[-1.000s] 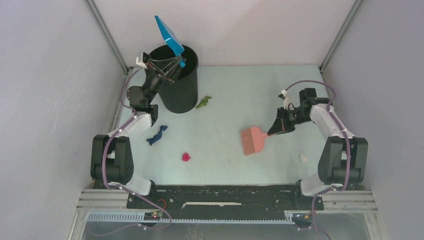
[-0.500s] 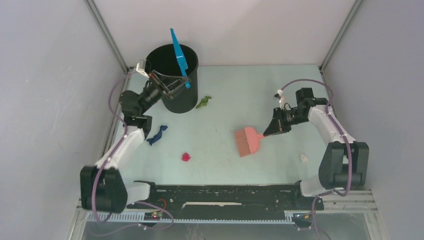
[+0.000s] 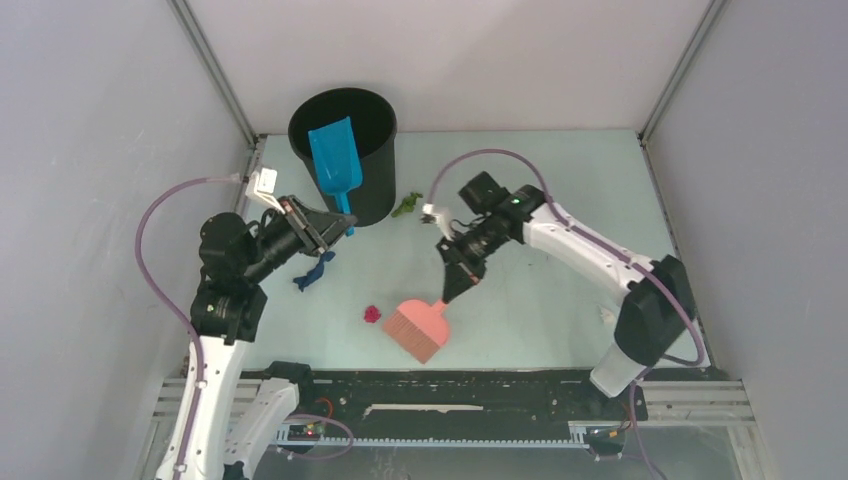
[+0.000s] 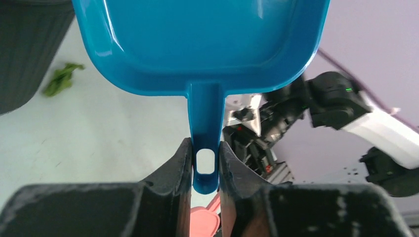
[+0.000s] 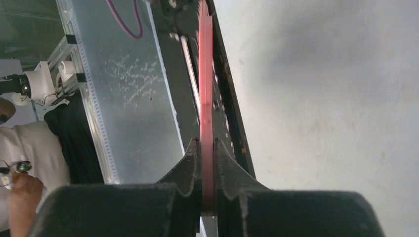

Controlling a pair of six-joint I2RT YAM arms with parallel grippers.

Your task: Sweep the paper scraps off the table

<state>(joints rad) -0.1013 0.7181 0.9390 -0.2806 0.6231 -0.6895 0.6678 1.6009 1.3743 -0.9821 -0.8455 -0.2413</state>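
My left gripper (image 3: 340,222) is shut on the handle of the blue dustpan (image 3: 334,165), which hangs in the air against the front rim of the black bin (image 3: 372,190). In the left wrist view the fingers (image 4: 182,163) pinch the handle (image 4: 205,123) on both sides. My right gripper (image 3: 452,285) is shut on the handle of the pink brush (image 3: 418,328); its head hangs in the air near the table's (image 3: 540,200) front edge. Paper scraps lie loose: a magenta one (image 3: 372,314) just left of the brush head, a dark blue one (image 3: 313,270), a green one (image 3: 406,205) beside the bin.
A small white scrap (image 3: 607,314) lies at the near right beside the right arm's base. The bin stands in the far left corner. Metal rails and grey walls close the table on three sides; a black base bar (image 3: 450,390) runs along the near edge.
The left arm has pulled back from above the bin and turned the dustpan from edge-up to face-up. The right arm has swung the brush left and nearer, to beside the magenta scrap.
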